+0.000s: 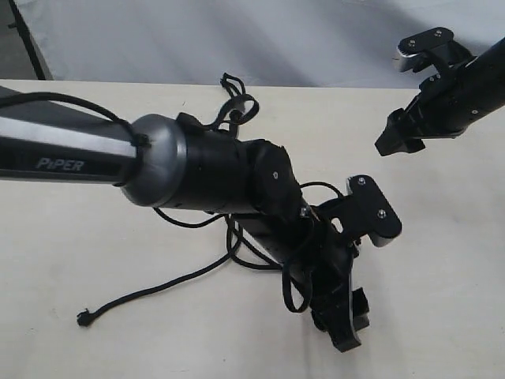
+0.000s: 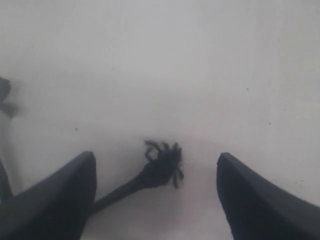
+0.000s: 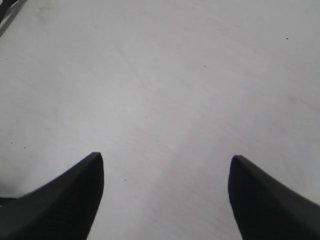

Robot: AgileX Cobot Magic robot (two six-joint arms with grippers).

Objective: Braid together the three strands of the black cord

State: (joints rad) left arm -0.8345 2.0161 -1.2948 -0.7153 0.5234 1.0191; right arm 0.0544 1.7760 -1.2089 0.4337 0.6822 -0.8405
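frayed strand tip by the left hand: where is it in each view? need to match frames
Left wrist: tip low centre, on the table, between the fingers of the open left hand.
Exterior: not seen; the left hand, lower centre-right, hides that spot. The lower-left tip looks like another strand's.
Right wrist: not in it.
Shared landmark: the pale table, in all three views.

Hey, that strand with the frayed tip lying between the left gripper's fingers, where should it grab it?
Grip the strand just behind its frayed tip, coming down from above. It lies flat on the table inside the open left gripper; the thin shaft likely pinches cleaner than fuzz.
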